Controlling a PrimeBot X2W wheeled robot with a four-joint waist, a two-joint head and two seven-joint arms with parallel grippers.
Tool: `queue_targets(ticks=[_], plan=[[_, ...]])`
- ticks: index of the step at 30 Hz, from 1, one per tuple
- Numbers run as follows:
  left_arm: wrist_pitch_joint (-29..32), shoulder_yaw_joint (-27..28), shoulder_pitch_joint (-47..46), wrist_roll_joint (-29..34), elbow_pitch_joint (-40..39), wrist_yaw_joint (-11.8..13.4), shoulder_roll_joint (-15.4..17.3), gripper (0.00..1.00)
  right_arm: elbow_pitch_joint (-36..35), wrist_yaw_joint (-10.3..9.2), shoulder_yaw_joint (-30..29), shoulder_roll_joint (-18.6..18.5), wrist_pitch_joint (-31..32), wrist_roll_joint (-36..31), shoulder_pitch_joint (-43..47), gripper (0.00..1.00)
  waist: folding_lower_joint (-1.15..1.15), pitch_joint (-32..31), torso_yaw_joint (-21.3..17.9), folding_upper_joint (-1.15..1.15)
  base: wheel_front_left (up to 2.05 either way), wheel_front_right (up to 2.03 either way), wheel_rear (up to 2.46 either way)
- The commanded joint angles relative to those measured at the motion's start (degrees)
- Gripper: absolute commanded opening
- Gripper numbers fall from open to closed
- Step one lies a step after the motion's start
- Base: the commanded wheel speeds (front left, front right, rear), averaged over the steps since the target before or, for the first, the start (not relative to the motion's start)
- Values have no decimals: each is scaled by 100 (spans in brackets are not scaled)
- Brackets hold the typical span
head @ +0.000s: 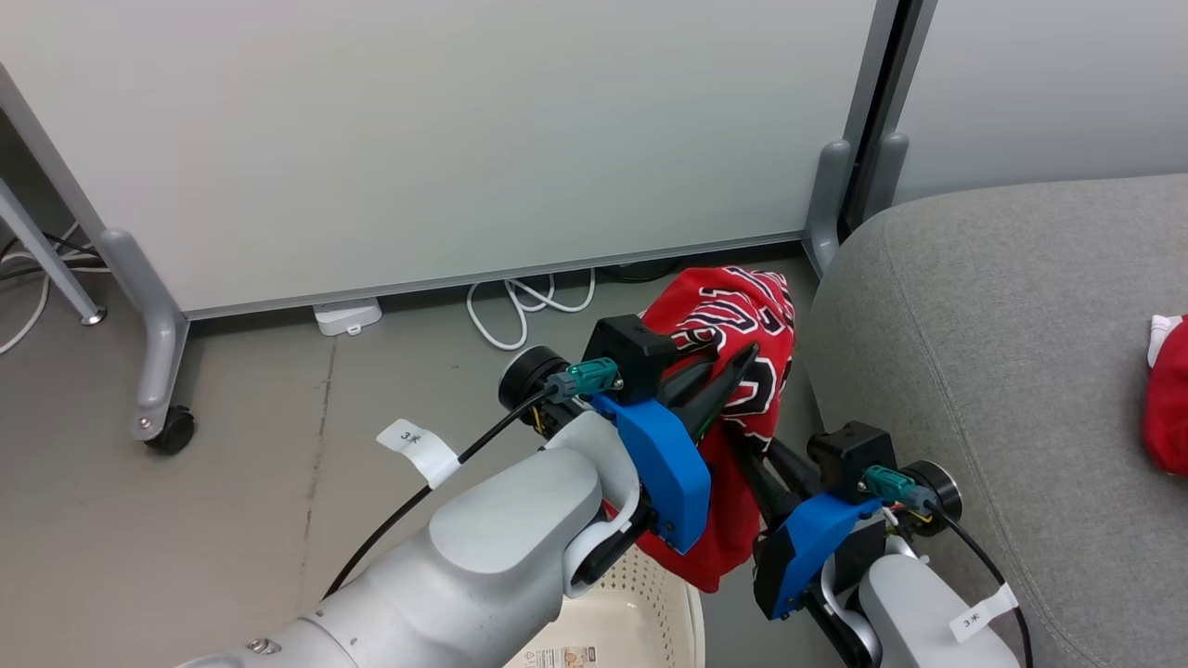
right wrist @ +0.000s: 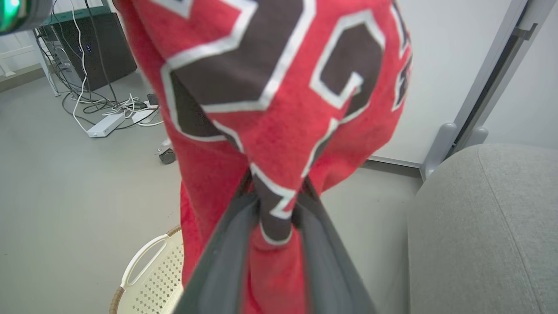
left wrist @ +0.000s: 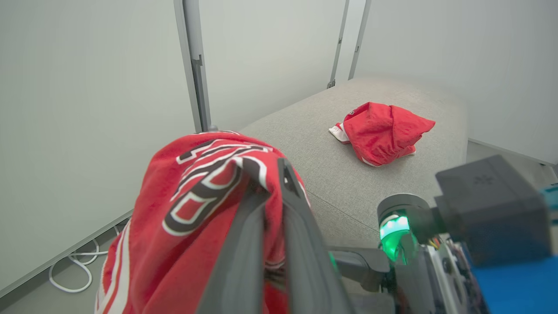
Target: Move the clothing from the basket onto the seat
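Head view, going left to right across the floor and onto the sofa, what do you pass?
Black caster wheel → white adapter → coiled white cable → held red jersey → grey seat → second red jersey, lying on the seat at the picture's right edge.

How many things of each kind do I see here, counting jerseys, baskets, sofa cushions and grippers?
Red jerseys: 2, the held jersey and the jersey on the cushion.
Basket: 1.
Sofa cushion: 1.
Grippers: 2, the left gripper, shut on the held jersey, and the right gripper, still closing on it.
Total: 6.
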Motion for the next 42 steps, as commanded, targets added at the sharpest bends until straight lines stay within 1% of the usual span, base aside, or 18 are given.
queue_targets(ticks=[1,12,25,26,28,29,30,37,42], plan=[[-30,-16,-95,2,6,-7,-5,0,51,3,39,0,-51,67,-104,0,0,3,-9,0,0,0,0],[-105,-16,-124,-32,153,42,-4,0,135,3,130,0,-163,234,-107,0,0,31,-85,0,0,0,0],[-119,-17,-95,2,209,45,-4,0,172,3,78,0,-219,239,-135,0,0,37,-111,0,0,0,0],[-122,-17,-95,6,212,47,-4,8,171,3,77,0,-223,241,-136,0,0,36,-109,0,0,0,0],[-131,-17,-95,17,217,61,-4,42,169,3,72,0,-230,246,-140,0,0,33,-106,0,0,0,0],[-141,-17,-97,27,217,79,-4,80,168,3,68,0,-234,246,-139,0,0,30,-105,0,0,0,0],[-149,-17,-95,36,217,85,-4,100,169,3,68,0,-240,250,-135,0,0,23,-105,0,0,0,0],[-210,-15,25,40,256,142,-4,100,167,3,21,0,-274,259,-100,0,0,-10,-99,0,0,0,0],[-245,92,147,86,294,180,-3,100,141,3,-16,0,-268,241,-67,0,0,-18,-100,0,0,0,0]])
